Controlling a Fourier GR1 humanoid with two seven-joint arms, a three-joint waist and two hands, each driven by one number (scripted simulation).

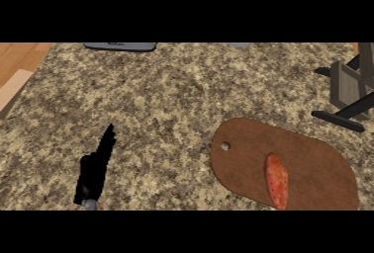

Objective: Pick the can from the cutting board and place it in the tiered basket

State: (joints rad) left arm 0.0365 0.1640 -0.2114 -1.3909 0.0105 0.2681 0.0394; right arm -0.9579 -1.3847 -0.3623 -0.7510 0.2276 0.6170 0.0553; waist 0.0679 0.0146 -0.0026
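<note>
Desk: speckled tan-and-brown granite desk.
Board: brown rounded wooden cutting board, hole near its left end, at lower right.
Can: narrow red-orange can — on the board, towards its near edge (the one thing it carries).
Basket: dark-framed tiered basket at the right edge, well apart from the can; contents cannot be told.
Left hand: black left hand, lower left — fingers straight, holding nothing.
</note>
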